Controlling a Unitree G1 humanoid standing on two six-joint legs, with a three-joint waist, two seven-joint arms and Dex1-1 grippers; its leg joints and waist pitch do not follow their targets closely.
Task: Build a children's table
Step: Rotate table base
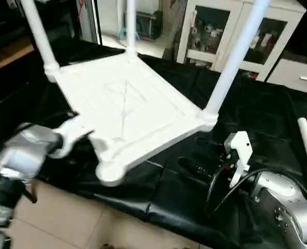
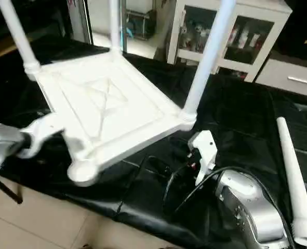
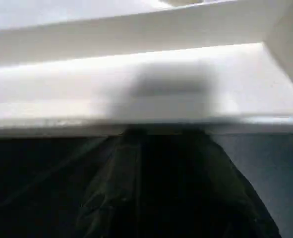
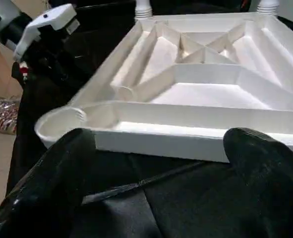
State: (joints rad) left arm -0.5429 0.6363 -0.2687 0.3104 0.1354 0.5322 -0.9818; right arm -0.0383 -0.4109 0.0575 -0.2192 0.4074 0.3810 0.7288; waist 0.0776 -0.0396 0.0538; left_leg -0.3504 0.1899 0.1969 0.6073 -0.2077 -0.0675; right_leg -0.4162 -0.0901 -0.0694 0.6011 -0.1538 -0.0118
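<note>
Children's table (image 1: 127,111) lies upside down on the black cloth work table (image 1: 257,109), ribbed X underside facing up, near corner lobe (image 1: 110,171) just inside the near cloth edge. 3 legs already stand upright in their corner sockets: one at far left (image 1: 39,33), one at the back (image 1: 131,23), one at right (image 1: 236,57). 4th leg (image 2: 293,176) lies loose on the cloth, well apart from the top, beside the R forearm (image 2: 247,207). L gripper (image 1: 78,132) sits at the left edge of the top nr the empty corner, jaws narrow & closed on the rim; L wrist view has the white rim (image 3: 146,94) right up against the camera w/ cloth below. R gripper (image 4: 161,163) wide open, black fingers (image 4: 265,163) spread well apart, pointing at the near side wall of the top but not touching it, just short of it over the cloth. White cabinet w/ glass doors (image 1: 236,31) behind the work table
</note>
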